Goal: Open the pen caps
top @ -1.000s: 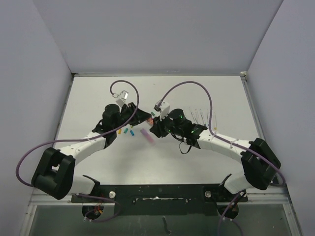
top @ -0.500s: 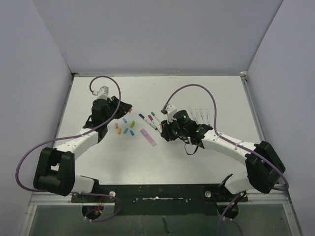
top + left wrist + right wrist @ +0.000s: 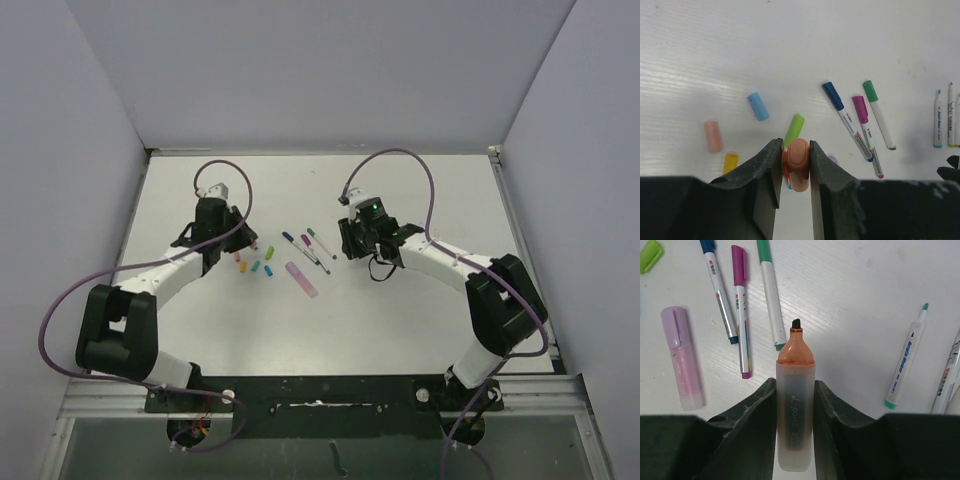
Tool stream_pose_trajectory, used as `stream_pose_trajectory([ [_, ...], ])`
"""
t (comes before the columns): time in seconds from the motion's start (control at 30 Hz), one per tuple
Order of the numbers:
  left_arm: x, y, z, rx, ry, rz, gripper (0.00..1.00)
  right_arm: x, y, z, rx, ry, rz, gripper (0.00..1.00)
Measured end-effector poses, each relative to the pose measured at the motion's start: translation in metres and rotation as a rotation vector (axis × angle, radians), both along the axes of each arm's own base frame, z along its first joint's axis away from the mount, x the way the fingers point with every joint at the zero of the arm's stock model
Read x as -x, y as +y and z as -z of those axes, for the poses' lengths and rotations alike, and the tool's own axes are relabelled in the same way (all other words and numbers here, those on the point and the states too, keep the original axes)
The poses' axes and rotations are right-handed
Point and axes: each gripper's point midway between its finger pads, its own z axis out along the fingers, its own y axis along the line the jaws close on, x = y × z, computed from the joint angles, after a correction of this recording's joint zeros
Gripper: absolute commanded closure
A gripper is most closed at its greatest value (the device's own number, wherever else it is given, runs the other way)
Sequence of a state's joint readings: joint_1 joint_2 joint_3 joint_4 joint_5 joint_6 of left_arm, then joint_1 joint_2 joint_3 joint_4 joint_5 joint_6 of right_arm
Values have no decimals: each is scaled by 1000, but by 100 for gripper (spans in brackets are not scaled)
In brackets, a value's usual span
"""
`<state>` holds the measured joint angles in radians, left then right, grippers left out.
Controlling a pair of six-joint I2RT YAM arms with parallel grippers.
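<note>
The left gripper (image 3: 794, 150) is clamped on the orange cap (image 3: 799, 167), and the right gripper (image 3: 795, 385) on the bared highlighter (image 3: 795, 357). The capped pens (image 3: 741, 310) lie between them, nearer the right.

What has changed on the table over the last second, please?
The left gripper and right gripper met at mid-table, then pulled apart. The left went left with the orange cap, and the right went right with the orange highlighter, its tip now bare. Nothing was let go. The loose caps, pink highlighter and three capped pens lie as before.
</note>
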<state>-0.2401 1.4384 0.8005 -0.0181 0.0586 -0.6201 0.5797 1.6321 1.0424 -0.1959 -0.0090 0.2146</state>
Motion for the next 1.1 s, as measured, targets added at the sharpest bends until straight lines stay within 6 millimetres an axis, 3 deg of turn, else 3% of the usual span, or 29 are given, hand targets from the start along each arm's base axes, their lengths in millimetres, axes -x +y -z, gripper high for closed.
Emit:
stream_pose_trajectory([
  [0.33,-20,16,28,-136,98,-5,100,-28,-16,8,26,7,44,100],
  [0.7,-32,37,64,-199,189,-34,99,-36,-19,20,36,30,50,100],
  [1.1,-43,44,81,-216,226,-46,72,-43,-17,33,38,55,43,100],
])
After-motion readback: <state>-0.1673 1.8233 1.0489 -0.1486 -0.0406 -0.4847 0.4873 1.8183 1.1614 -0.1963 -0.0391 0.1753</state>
